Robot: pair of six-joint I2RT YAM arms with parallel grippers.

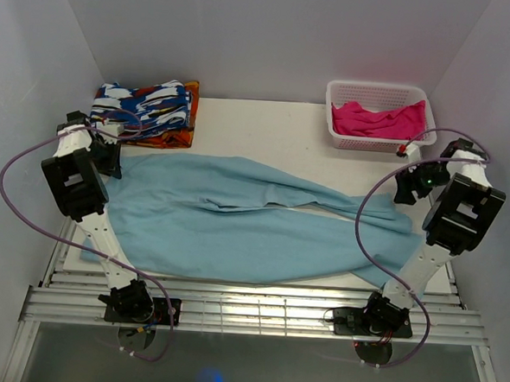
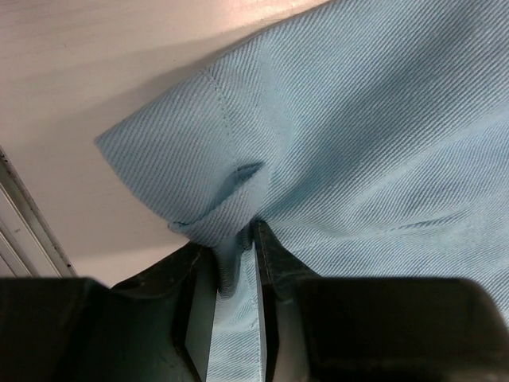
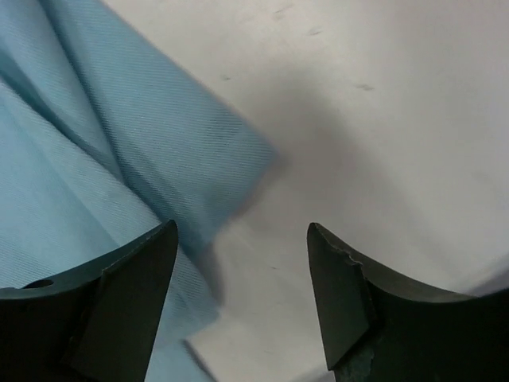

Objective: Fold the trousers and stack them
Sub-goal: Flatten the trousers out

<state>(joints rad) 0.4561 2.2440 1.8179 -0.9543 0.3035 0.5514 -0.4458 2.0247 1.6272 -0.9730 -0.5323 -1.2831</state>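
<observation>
Trousers (image 1: 236,216): spread flat across the table (image 1: 267,131), wide end at its left edge, legs toward its right edge.
Left gripper (image 2: 235,255): clenched on a trouser corner fold.
Right gripper (image 3: 242,239): released, jaws wide over the table.

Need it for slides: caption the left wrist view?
Left gripper fingers pinch a bunched corner of the light-blue trousers.
</observation>
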